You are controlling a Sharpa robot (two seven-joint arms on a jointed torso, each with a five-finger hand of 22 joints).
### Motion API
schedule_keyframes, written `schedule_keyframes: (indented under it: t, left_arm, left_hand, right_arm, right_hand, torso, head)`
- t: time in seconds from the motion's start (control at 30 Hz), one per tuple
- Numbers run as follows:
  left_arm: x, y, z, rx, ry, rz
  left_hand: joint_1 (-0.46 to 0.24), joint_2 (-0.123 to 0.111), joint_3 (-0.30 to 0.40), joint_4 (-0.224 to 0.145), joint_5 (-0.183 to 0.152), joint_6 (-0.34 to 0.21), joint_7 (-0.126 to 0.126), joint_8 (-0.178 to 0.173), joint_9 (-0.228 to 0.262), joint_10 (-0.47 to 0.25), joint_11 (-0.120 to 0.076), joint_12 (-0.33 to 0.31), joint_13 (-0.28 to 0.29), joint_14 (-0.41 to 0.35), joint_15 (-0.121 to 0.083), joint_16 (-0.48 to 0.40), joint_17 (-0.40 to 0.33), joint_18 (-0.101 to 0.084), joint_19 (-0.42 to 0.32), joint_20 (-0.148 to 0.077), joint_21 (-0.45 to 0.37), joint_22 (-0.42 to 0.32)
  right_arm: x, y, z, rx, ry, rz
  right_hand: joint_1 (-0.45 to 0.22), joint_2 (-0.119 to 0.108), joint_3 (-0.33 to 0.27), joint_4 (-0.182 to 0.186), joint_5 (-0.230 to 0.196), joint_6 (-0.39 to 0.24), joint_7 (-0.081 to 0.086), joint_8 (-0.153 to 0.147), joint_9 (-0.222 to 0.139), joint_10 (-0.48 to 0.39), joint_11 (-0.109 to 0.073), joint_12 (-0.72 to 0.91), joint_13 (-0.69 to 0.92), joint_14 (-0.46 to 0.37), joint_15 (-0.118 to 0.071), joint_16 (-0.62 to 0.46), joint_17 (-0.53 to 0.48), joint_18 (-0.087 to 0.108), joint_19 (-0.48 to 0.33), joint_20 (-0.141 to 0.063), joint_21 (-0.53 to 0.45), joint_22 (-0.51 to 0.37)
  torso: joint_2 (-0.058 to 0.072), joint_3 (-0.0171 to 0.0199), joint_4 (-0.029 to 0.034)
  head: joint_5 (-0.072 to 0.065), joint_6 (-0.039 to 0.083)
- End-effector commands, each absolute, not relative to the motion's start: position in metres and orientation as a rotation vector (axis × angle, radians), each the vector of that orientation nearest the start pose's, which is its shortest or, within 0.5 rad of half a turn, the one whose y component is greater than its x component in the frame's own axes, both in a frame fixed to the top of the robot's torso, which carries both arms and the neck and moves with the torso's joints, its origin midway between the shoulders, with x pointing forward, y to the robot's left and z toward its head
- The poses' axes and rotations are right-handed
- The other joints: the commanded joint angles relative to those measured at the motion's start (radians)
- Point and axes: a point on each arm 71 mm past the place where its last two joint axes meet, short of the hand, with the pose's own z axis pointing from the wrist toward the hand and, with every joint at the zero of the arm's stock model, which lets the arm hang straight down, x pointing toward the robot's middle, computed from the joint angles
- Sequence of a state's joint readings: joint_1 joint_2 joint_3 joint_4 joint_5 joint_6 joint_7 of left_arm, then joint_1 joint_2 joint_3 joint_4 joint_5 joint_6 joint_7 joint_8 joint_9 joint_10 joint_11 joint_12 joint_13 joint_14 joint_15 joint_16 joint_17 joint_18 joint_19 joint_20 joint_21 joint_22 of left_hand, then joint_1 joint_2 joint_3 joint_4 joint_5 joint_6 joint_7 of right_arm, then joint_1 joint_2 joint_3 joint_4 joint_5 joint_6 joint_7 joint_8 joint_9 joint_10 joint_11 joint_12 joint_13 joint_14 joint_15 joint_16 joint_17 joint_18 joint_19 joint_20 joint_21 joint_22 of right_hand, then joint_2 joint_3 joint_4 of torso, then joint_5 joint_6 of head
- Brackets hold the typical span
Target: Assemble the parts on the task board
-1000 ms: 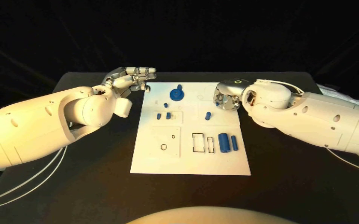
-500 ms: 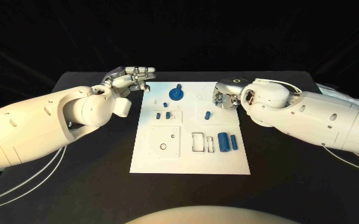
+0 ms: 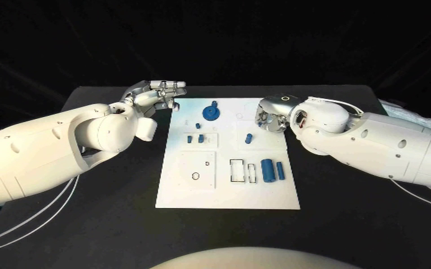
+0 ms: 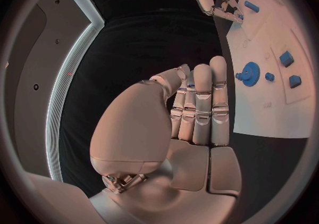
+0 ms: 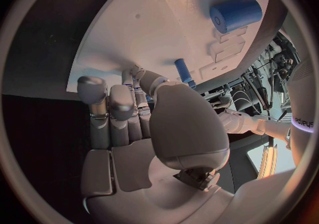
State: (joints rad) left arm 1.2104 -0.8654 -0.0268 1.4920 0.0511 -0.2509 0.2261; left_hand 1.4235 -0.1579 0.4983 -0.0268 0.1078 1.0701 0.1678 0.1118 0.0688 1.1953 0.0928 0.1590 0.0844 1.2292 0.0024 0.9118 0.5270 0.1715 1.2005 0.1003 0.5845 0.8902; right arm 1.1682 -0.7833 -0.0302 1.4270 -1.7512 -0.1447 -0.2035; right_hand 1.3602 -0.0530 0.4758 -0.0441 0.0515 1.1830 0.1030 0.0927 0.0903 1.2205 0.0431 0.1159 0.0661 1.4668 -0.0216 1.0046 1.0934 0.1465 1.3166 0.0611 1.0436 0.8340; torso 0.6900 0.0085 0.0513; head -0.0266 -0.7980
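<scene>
While right hand holds a small blue part and left hand empty-fingered, blue parts on the task board.

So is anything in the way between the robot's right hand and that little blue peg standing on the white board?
Nothing visible. The right hand hovers over the task board's far right corner, and only bare white board lies between it and the small blue peg.

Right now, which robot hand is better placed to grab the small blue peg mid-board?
Right, probably. The right robot hand hangs over the board's right edge, close to the peg. The left robot hand sits off the far-left corner, farther away. The right hand holds another small blue part; the left holds nothing.
</scene>
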Motion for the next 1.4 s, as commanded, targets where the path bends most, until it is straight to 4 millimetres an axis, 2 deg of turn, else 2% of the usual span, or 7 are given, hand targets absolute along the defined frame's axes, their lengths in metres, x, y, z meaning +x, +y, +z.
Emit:
schedule_keyframes:
  t: [0.03,0.73,0.93,1.07,1.27,1.33,1.4]
  left_arm:
    - [0.497,0.227,-0.182,-1.257,1.540,-1.488]
    - [0.496,0.229,-0.184,-1.260,1.545,-1.486]
    - [0.496,0.228,-0.184,-1.259,1.546,-1.489]
    - [0.495,0.227,-0.184,-1.257,1.550,-1.495]
    - [0.494,0.225,-0.184,-1.255,1.552,-1.501]
    - [0.494,0.224,-0.184,-1.255,1.552,-1.502]
    - [0.494,0.223,-0.184,-1.254,1.554,-1.504]
  left_hand:
    - [0.003,0.007,0.000,-0.006,0.006,-0.001,0.004,0.001,-0.001,-0.008,0.000,0.005,0.001,-0.006,0.000,-0.004,-0.001,0.011,-0.005,-0.001,-0.004,-0.001]
    - [0.003,0.007,0.000,-0.009,0.006,-0.005,0.007,0.000,-0.002,-0.013,0.003,0.005,0.000,-0.007,0.001,-0.005,-0.002,0.011,-0.006,0.000,-0.005,-0.001]
    - [0.003,0.007,0.000,-0.009,0.006,-0.005,0.007,0.000,-0.002,-0.013,0.003,0.005,0.000,-0.007,0.001,-0.005,-0.002,0.011,-0.006,0.000,-0.005,-0.001]
    - [0.003,0.007,0.000,-0.009,0.006,-0.005,0.007,0.000,-0.002,-0.013,0.003,0.005,0.000,-0.007,0.001,-0.005,-0.002,0.011,-0.006,0.000,-0.005,-0.001]
    - [0.002,0.006,-0.001,-0.010,0.006,-0.006,0.007,-0.001,-0.002,-0.014,0.003,0.005,0.000,-0.007,0.002,-0.005,-0.003,0.011,-0.006,0.000,-0.005,-0.001]
    - [0.002,0.006,-0.001,-0.010,0.006,-0.006,0.007,-0.001,-0.002,-0.014,0.003,0.005,0.000,-0.007,0.002,-0.005,-0.003,0.011,-0.006,0.000,-0.005,-0.001]
    - [0.002,0.006,-0.001,-0.010,0.006,-0.006,0.007,-0.001,-0.002,-0.014,0.003,0.005,0.000,-0.007,0.002,-0.005,-0.003,0.011,-0.006,0.000,-0.005,-0.001]
  right_arm:
    - [0.495,-0.199,-0.207,-0.390,1.701,0.363]
    - [0.473,-0.195,-0.179,-0.351,1.635,0.467]
    - [0.458,-0.177,-0.168,-0.364,1.619,0.547]
    - [0.447,-0.155,-0.165,-0.387,1.611,0.623]
    - [0.435,-0.128,-0.170,-0.425,1.623,0.707]
    - [0.432,-0.120,-0.175,-0.438,1.636,0.725]
    - [0.429,-0.112,-0.182,-0.451,1.651,0.741]
  right_hand:
    - [-0.012,-0.001,-0.005,0.001,-0.004,0.006,-0.001,0.007,0.005,0.001,0.001,-0.004,-0.001,0.043,-0.009,0.005,0.000,-0.013,0.008,0.000,0.005,0.001]
    - [-0.016,-0.002,-0.009,0.003,-0.004,0.008,-0.001,0.008,0.006,0.004,0.003,-0.007,-0.001,0.043,-0.009,0.009,0.003,-0.014,0.010,0.000,0.012,0.010]
    - [-0.016,-0.002,-0.010,0.003,-0.004,0.009,0.000,0.008,0.007,0.004,0.004,-0.008,-0.001,0.043,-0.009,0.012,0.006,-0.015,0.011,0.000,0.015,0.014]
    - [-0.013,0.000,-0.008,0.001,-0.004,0.009,0.003,0.008,0.007,0.006,0.006,-0.010,-0.001,0.043,-0.009,0.015,0.008,-0.016,0.012,0.001,0.018,0.018]
    - [-0.010,0.002,-0.007,0.000,-0.003,0.009,0.005,0.008,0.008,0.008,0.007,-0.012,-0.001,0.043,-0.008,0.019,0.011,-0.017,0.013,0.002,0.022,0.023]
    - [-0.009,0.002,-0.007,-0.002,-0.003,0.009,0.006,0.008,0.008,0.009,0.008,-0.013,-0.001,0.043,-0.008,0.021,0.013,-0.017,0.014,0.002,0.024,0.025]
    - [-0.008,0.003,-0.007,-0.002,-0.003,0.009,0.007,0.007,0.009,0.009,0.008,-0.013,-0.001,0.043,-0.008,0.022,0.013,-0.017,0.014,0.002,0.025,0.025]
  torso:
    - [-0.001,-0.0004,0.0008]
    - [-0.001,-0.0010,0.0007]
    - [-0.001,-0.0014,-0.0005]
    - [0.000,-0.0019,0.0022]
    - [-0.002,-0.0035,0.0019]
    - [0.000,-0.0034,0.0007]
    - [0.001,-0.0024,0.0014]
  head:
    - [-0.001,0.000]
    - [-0.002,-0.001]
    - [0.005,0.006]
    - [0.011,0.004]
    - [0.028,-0.008]
    - [0.032,-0.005]
    - [0.039,-0.012]
